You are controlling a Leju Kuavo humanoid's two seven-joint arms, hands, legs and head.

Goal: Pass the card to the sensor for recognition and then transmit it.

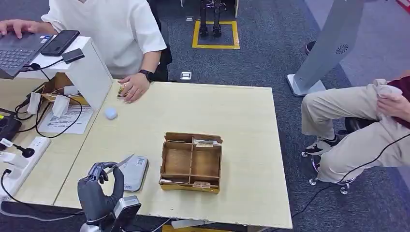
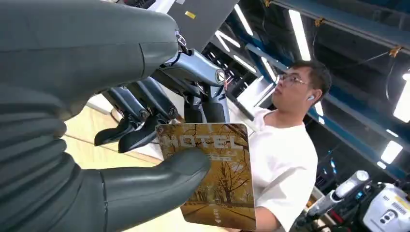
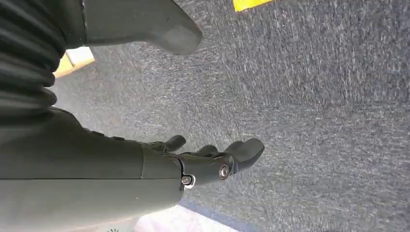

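One card [image 2: 212,174] is pinched by the left hand [image 1: 99,186], just above the sensor [image 1: 133,172] on the bench [image 1: 241,121].

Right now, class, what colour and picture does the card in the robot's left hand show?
Golden-yellow autumn trees under the word HOTEL on the card, clearest in the left wrist view.

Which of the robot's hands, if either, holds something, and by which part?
The left hand pinches the hotel card by its upper corner, thumb against fingers. The right hand holds nothing.
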